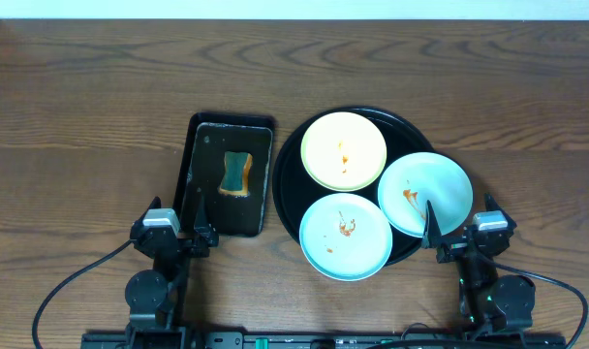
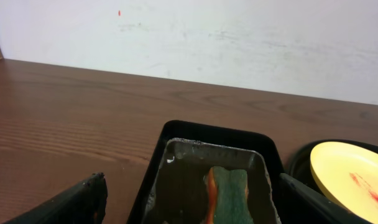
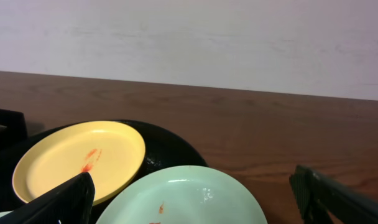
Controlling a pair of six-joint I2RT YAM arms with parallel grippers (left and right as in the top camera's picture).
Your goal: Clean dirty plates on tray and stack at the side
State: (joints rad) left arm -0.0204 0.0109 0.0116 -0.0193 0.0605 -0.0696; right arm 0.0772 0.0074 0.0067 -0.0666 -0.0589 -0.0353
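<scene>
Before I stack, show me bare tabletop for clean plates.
Bare table lies behind both trays, left of the rectangular tray, and right of the round tray. Crowded: three plates fill the round tray; the gap between trays is narrow.

Both arms matte black: left arm (image 1: pixel 147 288) and right arm (image 1: pixel 506 297) each have a round drum-shaped joint housing low down and a light grey block with a paler top face nearer the wrist (screws and markings too small to make out). Left gripper (image 1: pixel 190 225) and right gripper (image 1: pixel 442 237) have plain black fingers that taper to points from overhead; in the wrist views the fingers (image 2: pixel 74 202) (image 3: pixel 58 200) look like thick, dull, wedge-shaped slabs. A thin black cable (image 1: pixel 91 262) loops out from each arm, and a small green light (image 1: pixel 488 292) shows on the right one.
</scene>
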